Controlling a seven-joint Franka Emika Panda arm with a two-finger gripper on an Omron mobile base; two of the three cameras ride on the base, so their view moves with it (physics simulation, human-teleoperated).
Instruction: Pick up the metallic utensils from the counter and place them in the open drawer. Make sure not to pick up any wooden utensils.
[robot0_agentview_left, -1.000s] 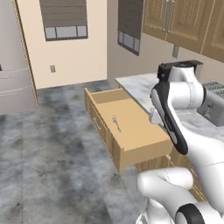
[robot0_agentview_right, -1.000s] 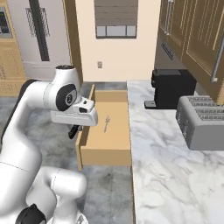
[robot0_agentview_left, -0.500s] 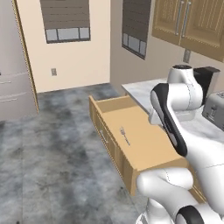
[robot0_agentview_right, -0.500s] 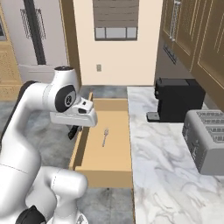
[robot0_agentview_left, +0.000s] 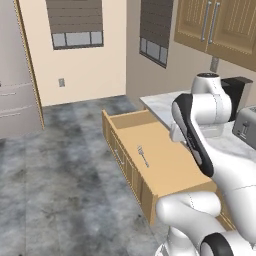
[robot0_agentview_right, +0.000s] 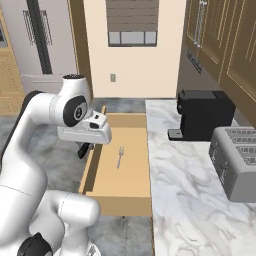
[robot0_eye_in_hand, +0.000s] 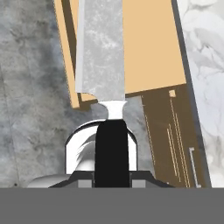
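My gripper is shut on the black handle of a knife-like metallic utensil; its silvery blade points ahead over the open drawer and its side wall. In the right base view the gripper hangs at the left side of the open drawer, just outside its wall. A slim silver fork lies on the drawer's pale floor, and the fork lies mid-drawer in the left base view too.
A marbled top to the right of the drawer bears a black coffee machine and a grey toaster. Grey stone floor spreads to the left. Wooden cabinets hang above.
The whole picture has shifted, so the base has driven: the drawer and the marbled top sit differently in both base views. The arm keeps its pose with the utensil still held.
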